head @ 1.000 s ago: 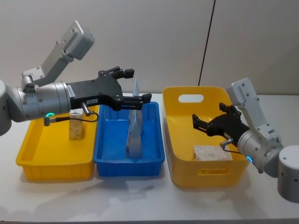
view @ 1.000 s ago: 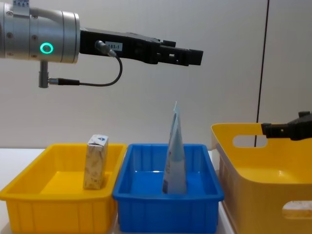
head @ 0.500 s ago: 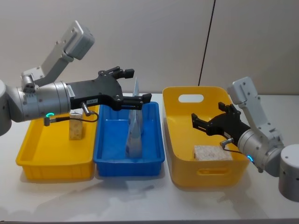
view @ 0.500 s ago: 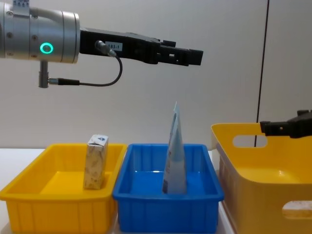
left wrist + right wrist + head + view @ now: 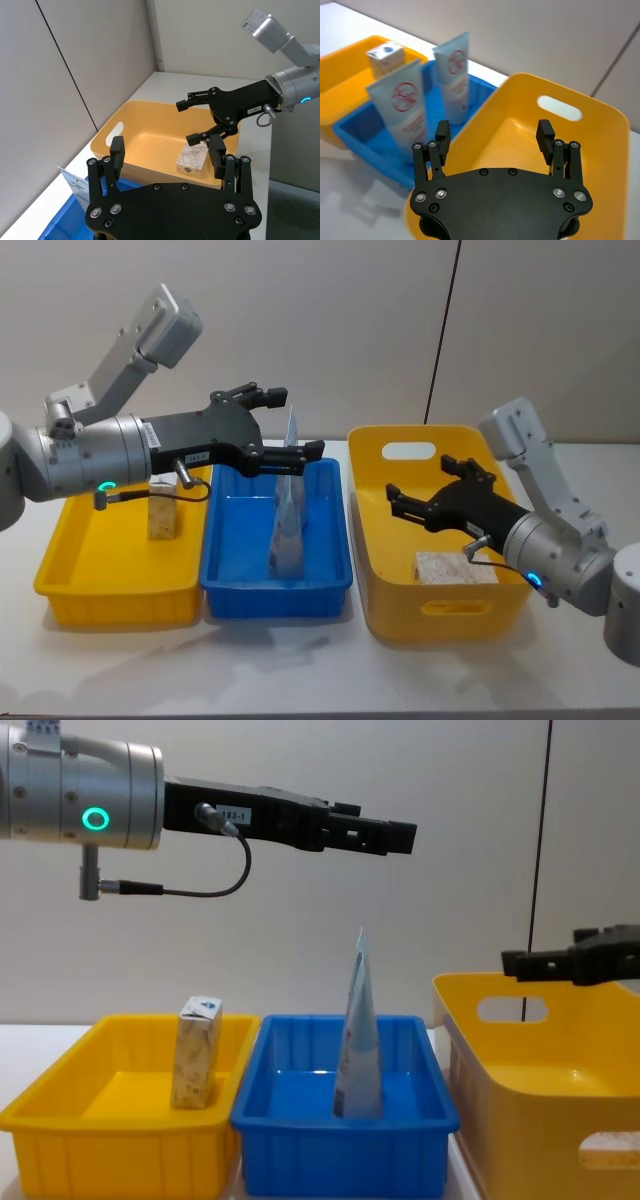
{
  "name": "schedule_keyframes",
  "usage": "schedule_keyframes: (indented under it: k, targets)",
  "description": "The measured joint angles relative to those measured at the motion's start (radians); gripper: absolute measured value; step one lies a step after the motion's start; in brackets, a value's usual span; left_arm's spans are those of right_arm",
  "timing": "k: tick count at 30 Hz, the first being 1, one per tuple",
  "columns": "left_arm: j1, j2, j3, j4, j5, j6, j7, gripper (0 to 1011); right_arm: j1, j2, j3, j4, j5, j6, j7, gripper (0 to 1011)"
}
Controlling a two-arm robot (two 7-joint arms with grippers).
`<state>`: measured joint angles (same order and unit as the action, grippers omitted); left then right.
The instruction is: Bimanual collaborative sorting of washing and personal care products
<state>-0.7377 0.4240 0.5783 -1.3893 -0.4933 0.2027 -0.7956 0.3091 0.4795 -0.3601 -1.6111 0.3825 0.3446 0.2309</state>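
Observation:
My left gripper [image 5: 295, 423] hangs open and empty above the blue bin [image 5: 230, 580]; in the chest view this left gripper [image 5: 385, 835] is well above the top of the light blue tube [image 5: 358, 1040]. The right wrist view shows two such tubes [image 5: 400, 107] [image 5: 454, 75] upright in that bin. A marbled box [image 5: 163, 515] stands in the small yellow bin [image 5: 60, 570]. Another marbled box [image 5: 455, 567] lies flat in the large yellow bin [image 5: 400, 610]. My right gripper [image 5: 425, 485] is open and empty over that bin, above and to the left of the box.
The three bins stand side by side on the white table [image 5: 300, 660], with the wall close behind. The large yellow bin has tall walls and a handle slot [image 5: 408, 451] at the back. Free table lies in front of the bins.
My right gripper has risen and moved left over the large yellow bin, away from the flat box. The left arm and all products have stayed put.

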Motion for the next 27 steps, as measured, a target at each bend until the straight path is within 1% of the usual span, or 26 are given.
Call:
schedule_keyframes:
  k: [1,3,4,6,13,20,27]
  targets:
    - [0.000,0.000,0.000,0.000,0.000,0.000,0.000,1001,0.000,0.001,-0.001,-0.003,0.002,0.000,0.005,1004]
    - [0.000,0.000,0.000,0.000,0.000,0.000,0.000,1001,-0.001,0.006,-0.008,-0.020,0.009,-0.001,0.035,1004]
    - [0.000,0.000,0.000,0.000,0.000,0.000,0.000,1001,-0.001,0.006,-0.008,-0.020,0.009,-0.001,0.035,1004]
    - [0.000,0.000,0.000,0.000,0.000,0.000,0.000,1002,-0.003,0.008,-0.016,-0.035,0.014,0.000,0.056,1004]
    - [0.000,0.000,0.000,0.000,0.000,0.000,0.000,1002,-0.006,0.003,-0.038,-0.064,0.016,0.016,0.079,1004]
    - [0.000,0.000,0.000,0.000,0.000,0.000,0.000,1002,-0.009,-0.014,-0.062,-0.075,0.002,0.033,0.078,1004]
    - [0.000,0.000,0.000,0.000,0.000,0.000,0.000,1001,-0.010,-0.042,-0.087,-0.075,-0.025,0.050,0.053,1004]
